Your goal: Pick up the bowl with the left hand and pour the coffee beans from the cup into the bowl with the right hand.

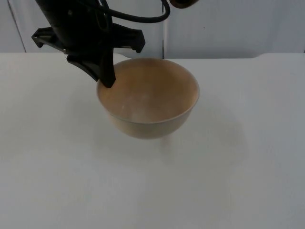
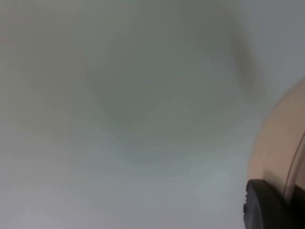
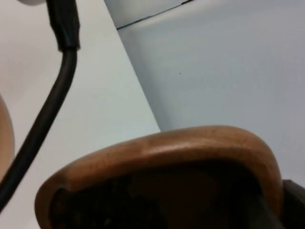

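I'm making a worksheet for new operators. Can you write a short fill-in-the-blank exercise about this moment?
1. The left hand grips the bowl by its ____.
2. Inside, the bowl is ____; no beans have been poured yet.
3. The right hand holds a wooden ____ with dark beans in it, seen close in the right wrist view.
4. The bowl casts a shadow on the ____ table.

Missing words: rim; empty; cup; white

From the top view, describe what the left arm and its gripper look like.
The left gripper is matte black: a broad body with short angular wings at either side, tapering to a narrow wedge-shaped finger. No markings or labels can be made out on it. In the left wrist view its fingertip is a dark, rounded block.
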Controlling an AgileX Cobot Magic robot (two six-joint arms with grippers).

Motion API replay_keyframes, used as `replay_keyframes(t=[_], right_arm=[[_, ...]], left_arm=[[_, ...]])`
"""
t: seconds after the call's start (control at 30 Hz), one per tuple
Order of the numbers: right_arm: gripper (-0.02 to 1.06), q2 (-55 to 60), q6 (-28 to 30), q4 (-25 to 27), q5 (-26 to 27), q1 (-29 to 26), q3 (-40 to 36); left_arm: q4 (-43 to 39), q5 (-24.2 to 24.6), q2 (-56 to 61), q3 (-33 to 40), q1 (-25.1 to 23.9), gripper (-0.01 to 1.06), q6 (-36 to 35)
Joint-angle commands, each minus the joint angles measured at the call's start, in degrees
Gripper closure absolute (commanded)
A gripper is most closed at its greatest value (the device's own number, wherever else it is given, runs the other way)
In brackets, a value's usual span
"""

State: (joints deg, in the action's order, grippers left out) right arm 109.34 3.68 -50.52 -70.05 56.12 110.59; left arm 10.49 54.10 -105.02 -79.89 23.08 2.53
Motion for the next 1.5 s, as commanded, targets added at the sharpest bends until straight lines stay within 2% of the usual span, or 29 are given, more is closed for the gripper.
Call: replay_keyframes(t=[0.0, 0.2, 0.33, 0.43, 0.67, 1.03, 1.47], right_arm=[[1.04, -0.9, 0.6, -1.3, 0.1, 1.0, 0.1], [1.04, -0.7, 1.3, -3.0, 0.1, 1.3, -0.9], [1.04, -0.7, 1.3, -6.7, 0.1, 1.3, -4.3], [1.04, -0.7, -0.5, -6.8, 0.1, 1.3, -5.2], [1.04, -0.9, -1.8, -6.6, 0.1, 1.8, -5.2], [1.04, -0.9, -2.8, -13.0, 0.1, 5.9, -5.2], [1.04, -0.9, -2.6, -15.2, 0.1, 6.4, -5.2]], left_arm=[[0.6, -0.4, 0.3, -0.4, 0.3, 1.05, 0.1], [0.6, -0.4, 0.3, -0.4, 0.3, 1.05, 0.1], [0.6, -0.4, 0.3, -0.4, 0.3, 1.05, 0.1], [0.6, -0.7, 0.3, -0.4, 0.3, 1.05, 0.1], [0.6, -0.7, 0.3, -0.4, 0.3, 1.05, 0.1], [0.8, -0.9, 0.3, -0.4, 0.3, 1.05, 0.1], [0.8, -0.6, 0.3, -0.4, 0.3, 1.05, 0.1]])
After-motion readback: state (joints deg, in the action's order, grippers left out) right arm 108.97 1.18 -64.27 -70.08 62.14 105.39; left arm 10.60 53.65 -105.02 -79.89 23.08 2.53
